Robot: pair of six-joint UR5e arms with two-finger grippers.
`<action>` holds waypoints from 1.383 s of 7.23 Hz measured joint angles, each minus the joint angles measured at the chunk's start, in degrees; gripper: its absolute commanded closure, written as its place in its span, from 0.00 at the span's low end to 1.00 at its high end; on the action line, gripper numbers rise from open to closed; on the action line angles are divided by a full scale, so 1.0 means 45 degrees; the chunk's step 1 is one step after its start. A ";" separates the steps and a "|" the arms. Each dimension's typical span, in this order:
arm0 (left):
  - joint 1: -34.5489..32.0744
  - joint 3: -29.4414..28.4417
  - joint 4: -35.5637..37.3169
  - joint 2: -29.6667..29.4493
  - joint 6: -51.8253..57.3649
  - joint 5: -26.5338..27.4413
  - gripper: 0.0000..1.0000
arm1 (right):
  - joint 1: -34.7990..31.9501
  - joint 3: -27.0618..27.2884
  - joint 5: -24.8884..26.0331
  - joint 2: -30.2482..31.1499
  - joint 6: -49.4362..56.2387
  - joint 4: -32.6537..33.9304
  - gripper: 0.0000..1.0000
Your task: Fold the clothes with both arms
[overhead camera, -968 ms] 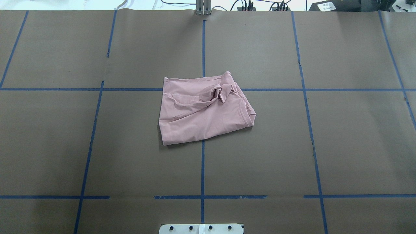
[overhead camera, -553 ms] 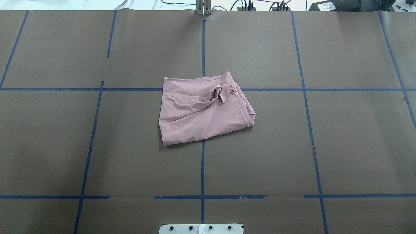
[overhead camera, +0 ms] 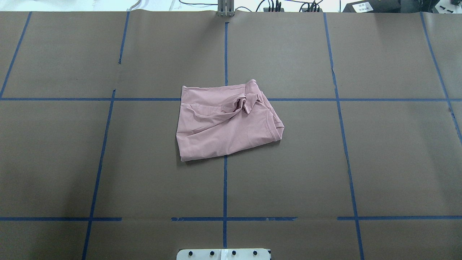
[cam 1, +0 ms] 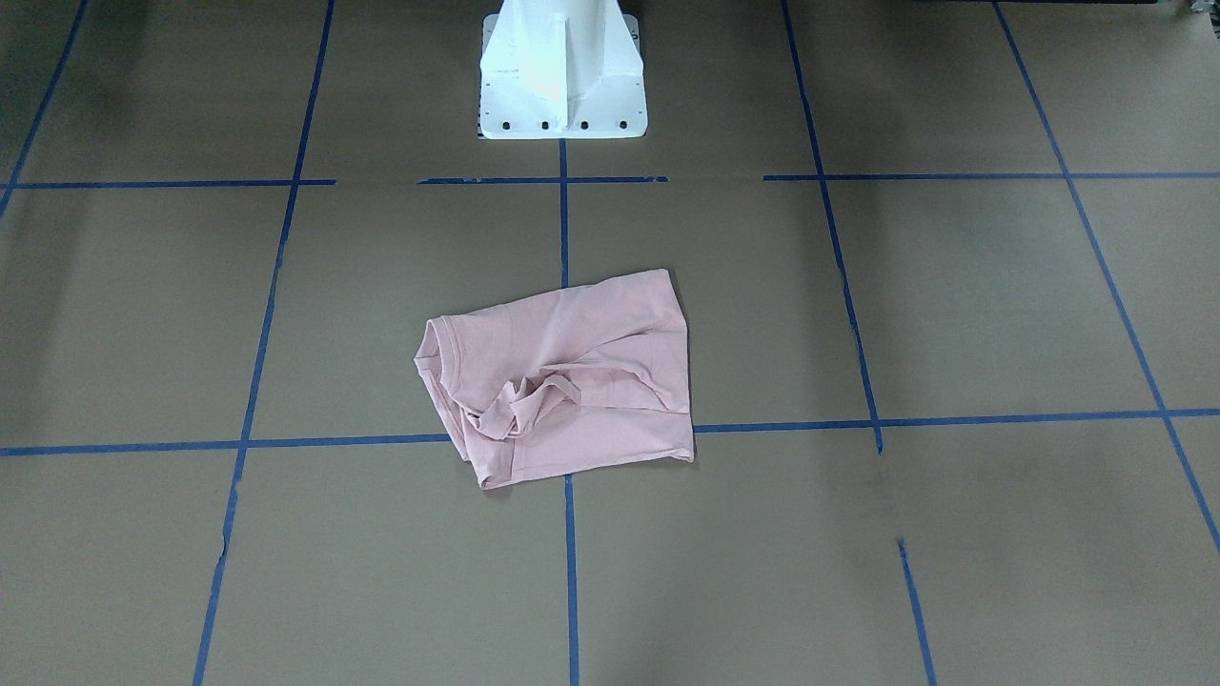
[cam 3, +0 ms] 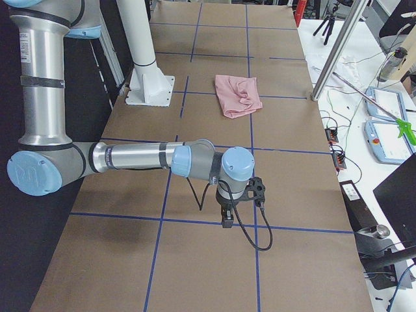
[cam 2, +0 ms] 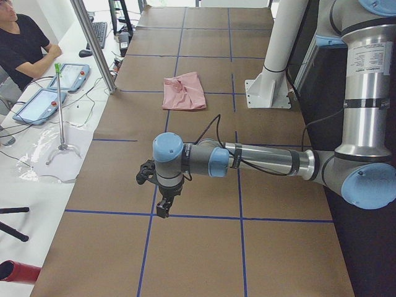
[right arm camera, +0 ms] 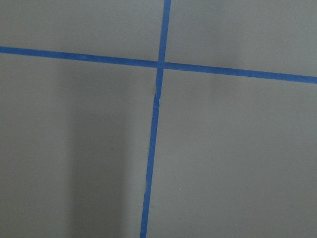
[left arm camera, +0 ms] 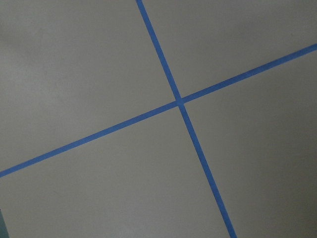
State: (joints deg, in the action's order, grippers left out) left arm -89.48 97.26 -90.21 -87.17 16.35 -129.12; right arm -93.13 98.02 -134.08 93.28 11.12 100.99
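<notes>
While the limp T-shirt (overhead camera: 223,126) lay rumpled on matte paper (overhead camera: 325,162), its edges stood unobstructed; whether left gripper (cam 2: 164,207) or right gripper (cam 3: 227,218) gaped could not be told.

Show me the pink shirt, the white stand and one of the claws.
pink shirt (overhead camera: 216,137), overhead view, smooth lower part of the cloth.
white stand (cam 1: 560,57), front-facing view, its upright middle rib.
left claw (cam 2: 161,211), left side view, midway between its fingertips.

Flat, matte grey-brown paper surface (left arm camera: 84,59) fills the frame. One thin blue tape strip (left arm camera: 89,141) runs from the left edge up to the right edge. A second blue tape strip (left arm camera: 208,173) runs top to bottom, crossing it right of centre. Surface darker lower right.
</notes>
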 measured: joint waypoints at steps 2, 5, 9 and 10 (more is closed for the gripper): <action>0.0001 -0.0288 -0.0014 -0.0003 0.0016 -0.0136 0.00 | 0.0078 -0.0044 0.0010 0.0180 -0.0625 -0.0473 0.00; -0.0007 -0.0300 0.0019 0.0026 -0.0015 -0.0188 0.00 | 0.0965 -0.0044 0.0021 0.0121 -0.2619 -0.1495 0.00; 0.0000 -0.0295 -0.0029 0.0054 -0.1825 -0.0362 0.00 | 0.1295 -0.0069 0.0065 0.0111 -0.3376 -0.2068 0.00; 0.0000 -0.0304 -0.0060 0.0054 -0.2276 -0.0378 0.00 | 0.1301 -0.0067 0.0053 0.0111 -0.3385 -0.2076 0.00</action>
State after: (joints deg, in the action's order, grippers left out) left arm -89.48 95.89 -90.48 -86.93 6.10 -130.82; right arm -87.28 97.72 -133.85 93.78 -4.11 91.65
